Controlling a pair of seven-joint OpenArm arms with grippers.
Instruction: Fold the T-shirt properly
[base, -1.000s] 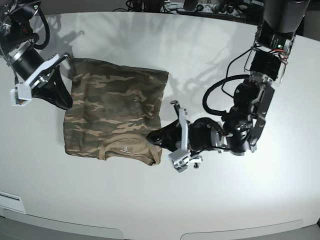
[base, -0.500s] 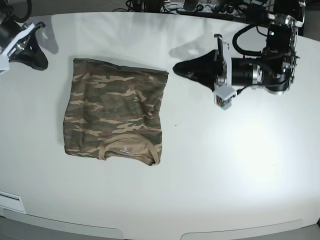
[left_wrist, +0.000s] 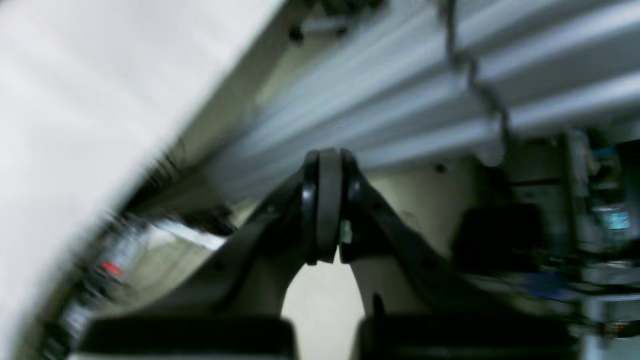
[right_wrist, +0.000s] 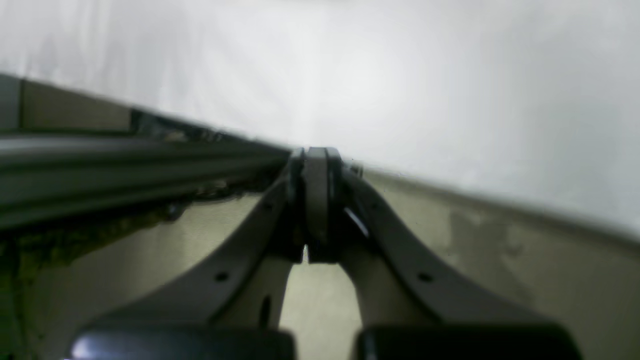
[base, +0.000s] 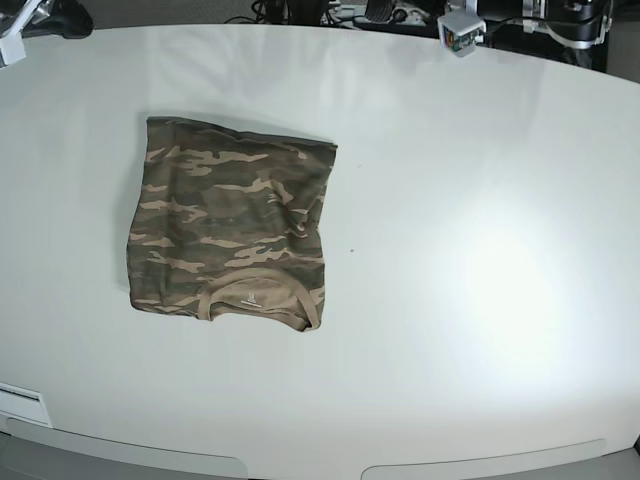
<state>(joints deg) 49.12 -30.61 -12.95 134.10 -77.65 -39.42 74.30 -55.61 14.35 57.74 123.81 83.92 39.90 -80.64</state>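
On my left wrist feed the left pincer (left_wrist: 324, 210) is pressed closed on nothing; on the right wrist feed the right pincer (right_wrist: 315, 200) likewise; from base, the T-shirt (base: 230, 235) lies folded on the tabletop (base: 480, 260), well left of its centre.

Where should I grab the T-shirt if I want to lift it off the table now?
Probably the T-shirt's far folded edge, coming from above with a pincer at each corner. It lies flat as a rough rectangle on the table, collar nearest the camera, so only edges offer purchase.
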